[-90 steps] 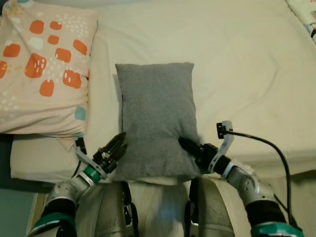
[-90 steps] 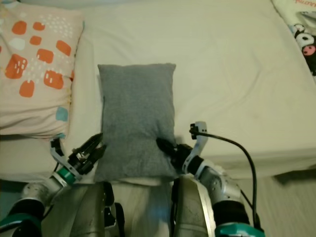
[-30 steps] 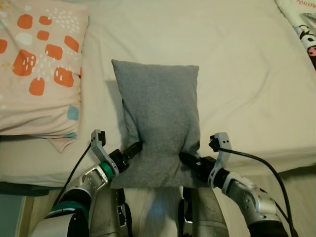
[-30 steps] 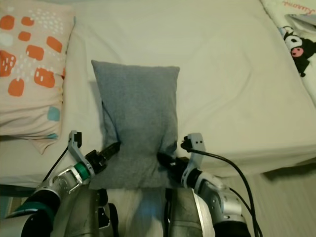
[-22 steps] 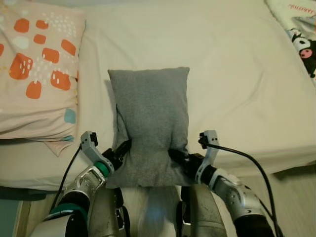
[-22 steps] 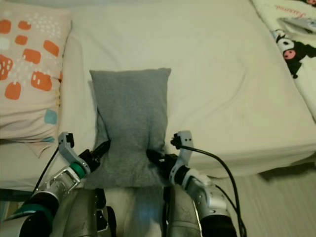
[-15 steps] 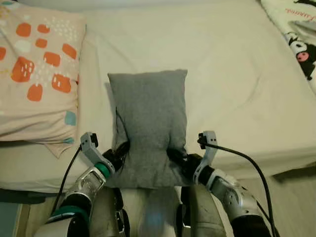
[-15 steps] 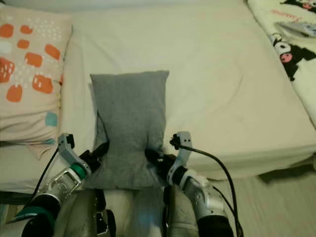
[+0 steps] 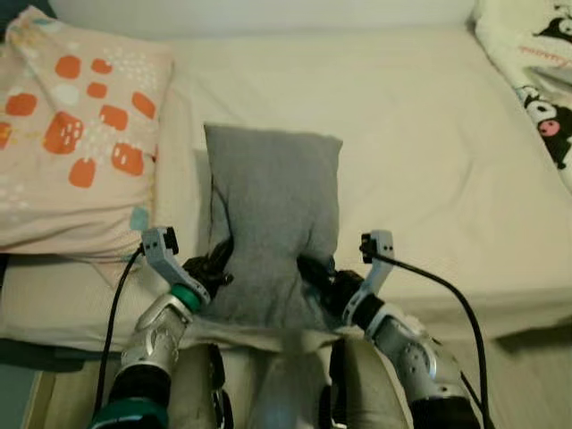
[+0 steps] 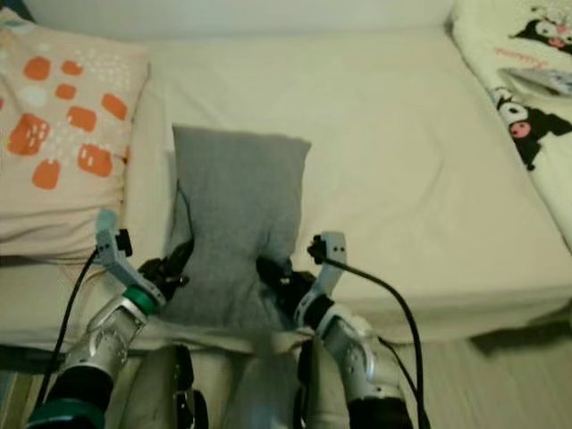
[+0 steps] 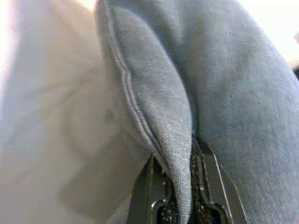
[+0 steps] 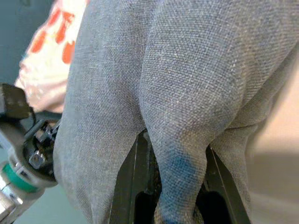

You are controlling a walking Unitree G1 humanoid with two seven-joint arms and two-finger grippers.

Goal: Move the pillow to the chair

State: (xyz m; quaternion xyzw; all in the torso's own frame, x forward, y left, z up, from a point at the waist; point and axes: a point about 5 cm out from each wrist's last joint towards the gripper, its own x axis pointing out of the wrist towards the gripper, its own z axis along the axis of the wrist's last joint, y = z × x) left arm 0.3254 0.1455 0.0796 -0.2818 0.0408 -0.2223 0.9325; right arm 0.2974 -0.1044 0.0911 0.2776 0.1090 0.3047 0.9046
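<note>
The grey pillow (image 9: 273, 206) lies lengthwise on the cream bed (image 9: 420, 161), its near end at the mattress edge in front of me. My left gripper (image 9: 219, 259) is shut on the pillow's left side and my right gripper (image 9: 311, 266) is shut on its right side, squeezing the near half narrower. In the left wrist view a fold of the grey pillow (image 11: 224, 93) is pinched in the left gripper (image 11: 180, 196). The right wrist view has the pillow (image 12: 187, 70) bunched inside the right gripper (image 12: 180, 200), with the left wrist (image 12: 28, 144) beyond.
A pink pillow with orange patches (image 9: 80, 143) lies at the bed's left. A white cartoon-print blanket (image 9: 536, 80) covers the far right corner. The bed's front edge runs just before my arms, with wooden floor (image 9: 536, 375) at the lower right.
Both grippers keep their pinch on the pillow's sides. Its near half looks drawn in and raised slightly. The camera has shifted, so more of the bed's far side is in view.
</note>
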